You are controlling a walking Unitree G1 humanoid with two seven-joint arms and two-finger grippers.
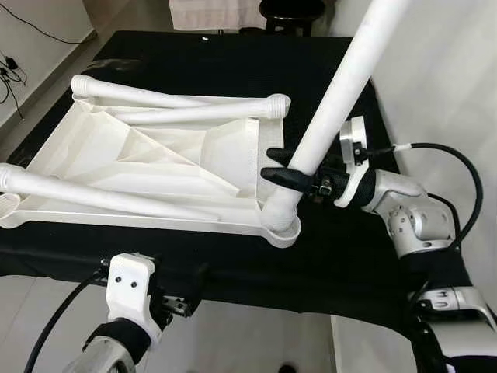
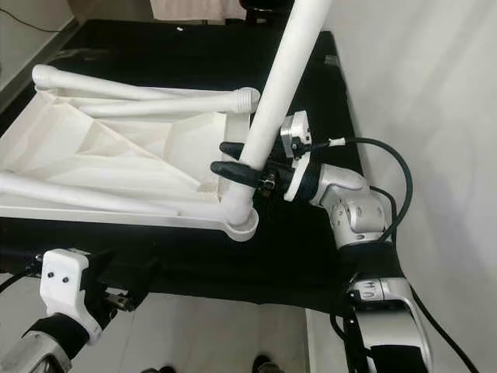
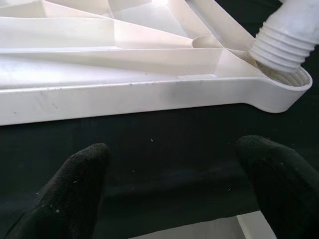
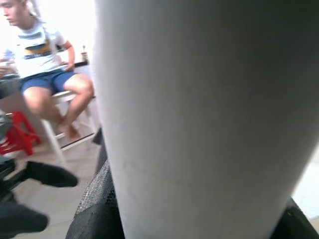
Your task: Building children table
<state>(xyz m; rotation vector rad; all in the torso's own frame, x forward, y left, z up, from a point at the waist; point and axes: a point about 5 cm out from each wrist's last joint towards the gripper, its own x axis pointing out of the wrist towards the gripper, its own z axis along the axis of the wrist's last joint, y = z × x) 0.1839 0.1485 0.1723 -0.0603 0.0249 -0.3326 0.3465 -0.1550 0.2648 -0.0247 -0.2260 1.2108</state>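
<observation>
The white plastic table top (image 1: 155, 155) lies upside down on a black-covered table. My right gripper (image 1: 289, 166) is shut on a white table leg (image 1: 334, 101) that stands tilted, its lower threaded end (image 3: 284, 40) sitting in the near right corner socket (image 1: 281, 225). In the right wrist view that leg (image 4: 199, 119) sits close between the fingers. Two loose legs (image 1: 178, 99) lie across the far side of the top, and a third (image 1: 101, 194) lies along its near side. My left gripper (image 3: 174, 152) hangs open just off the table's front edge, facing the top's rim (image 3: 124, 97).
The black cloth (image 1: 233, 62) covers the work table right up to its edges. A dark stool (image 1: 291, 12) stands beyond the far edge. A white wall runs along the right. A person (image 4: 45, 64) sits on a chair farther off, beside a red stool (image 4: 15, 137).
</observation>
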